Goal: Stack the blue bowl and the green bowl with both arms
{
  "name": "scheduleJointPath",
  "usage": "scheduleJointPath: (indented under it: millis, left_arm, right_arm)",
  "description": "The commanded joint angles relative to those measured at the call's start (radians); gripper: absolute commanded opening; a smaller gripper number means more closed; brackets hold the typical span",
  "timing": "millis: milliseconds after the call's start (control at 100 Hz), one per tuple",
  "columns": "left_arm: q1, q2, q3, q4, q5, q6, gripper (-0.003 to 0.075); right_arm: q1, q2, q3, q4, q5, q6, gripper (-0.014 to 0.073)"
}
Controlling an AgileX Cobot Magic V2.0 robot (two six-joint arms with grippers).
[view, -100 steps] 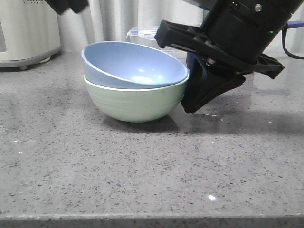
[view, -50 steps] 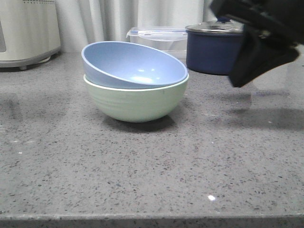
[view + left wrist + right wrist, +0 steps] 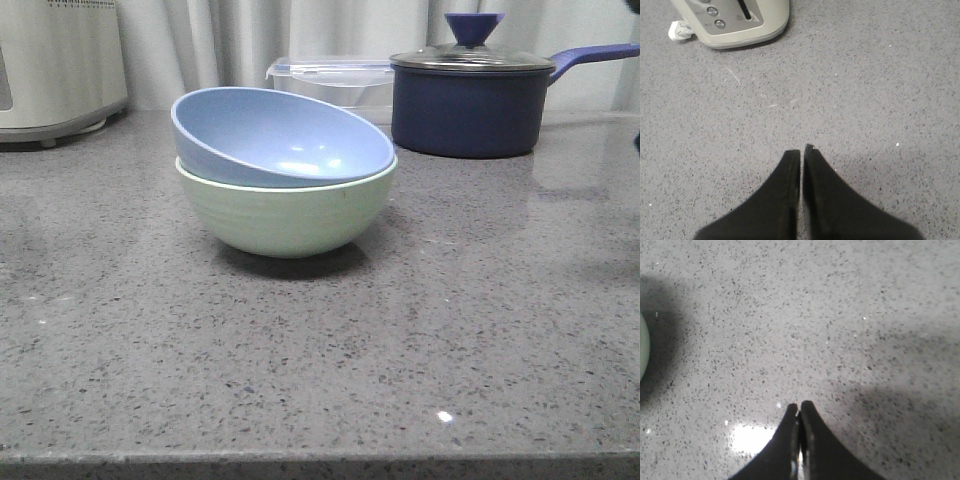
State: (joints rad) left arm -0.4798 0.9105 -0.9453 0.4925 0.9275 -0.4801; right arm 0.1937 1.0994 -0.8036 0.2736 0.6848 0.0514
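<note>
The blue bowl (image 3: 285,140) sits tilted in the green bowl (image 3: 285,215) mid-bench (image 3: 320,380); a lidded saucepan (image 3: 468,100) stands behind-right, near the back edge.

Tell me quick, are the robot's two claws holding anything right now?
Left gripper: shut, holding nothing, above bare countertop.
Right gripper: shut, holding nothing.

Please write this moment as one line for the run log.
stage: stacked | blue bowl: tilted inside green bowl | left gripper: shut, empty | right gripper: shut, empty | both over bare counter
</note>
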Motion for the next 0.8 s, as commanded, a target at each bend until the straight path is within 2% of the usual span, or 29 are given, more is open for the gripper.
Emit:
scheduleJointPath:
  millis: [0,790]
  left_arm:
    - [-0.004,-0.046,0.01,0.029,-0.08,-0.023,-0.002]
    - [-0.004,-0.447,0.338,-0.026,-0.154,-0.025,-0.002]
  right_arm:
    - [-0.016,-0.068,-0.004,-0.002,-0.054,-0.009,-0.0081]
    - [-0.019,-0.571,0.3,-0.035,-0.2,-0.009,-0.0081]
